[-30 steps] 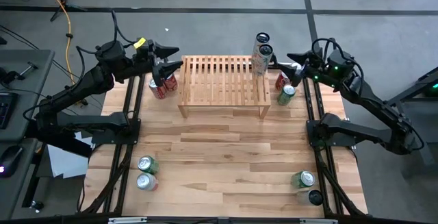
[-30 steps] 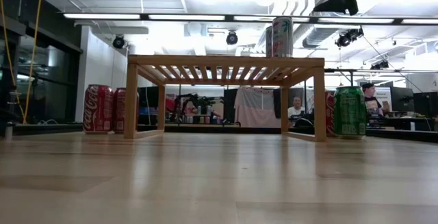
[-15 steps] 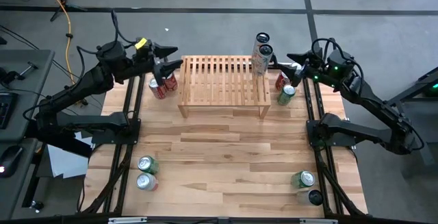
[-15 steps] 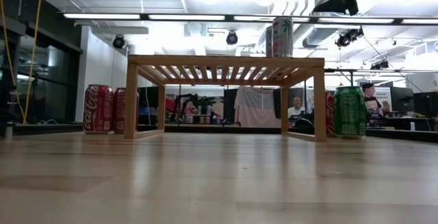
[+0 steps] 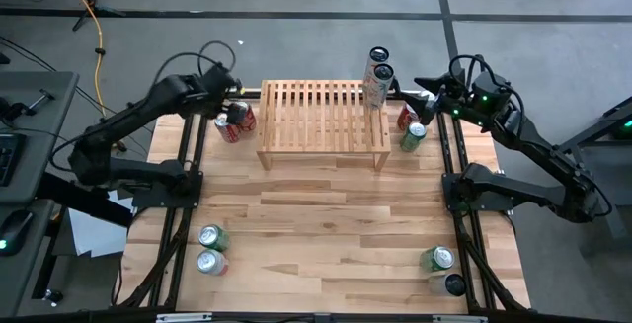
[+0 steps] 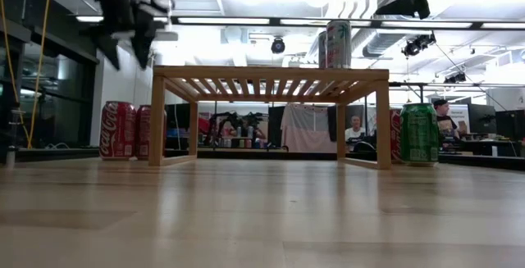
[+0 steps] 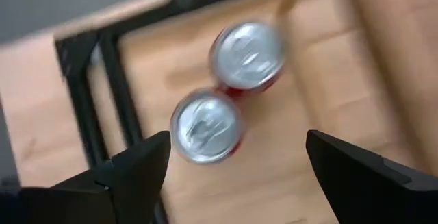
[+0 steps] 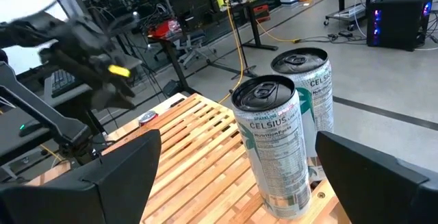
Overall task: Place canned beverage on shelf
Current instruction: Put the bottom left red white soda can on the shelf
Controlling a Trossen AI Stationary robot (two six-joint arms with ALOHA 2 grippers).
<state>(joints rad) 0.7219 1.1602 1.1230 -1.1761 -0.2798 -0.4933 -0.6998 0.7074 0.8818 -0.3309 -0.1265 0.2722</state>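
Note:
The light-wood slatted shelf [image 5: 321, 121] stands at the table's far middle and also shows in the low view [image 6: 271, 75]. Two tall white cans [image 5: 377, 76] stand on its far right corner. Two red cans [image 5: 235, 121] stand upright on the table by the shelf's left legs. My left gripper [image 5: 227, 106] hangs open above them, pointing down; in the left wrist view [image 7: 236, 148] its fingers stand either side of the nearer can top [image 7: 205, 125]. My right gripper [image 5: 420, 88] is open and empty, level, just right of the white cans [image 8: 274, 142].
A green can [image 5: 412, 135] and a red can [image 5: 405, 116] stand by the shelf's right legs. Two cans [image 5: 210, 249] stand near the front left, and a green can [image 5: 437, 258] and a dark can [image 5: 453, 284] near the front right. The table's middle is bare wood.
My left gripper has tipped from level to pointing down and has come down over the two red cans, entering the low view from above. It stays open. The cans and my right arm have kept still.

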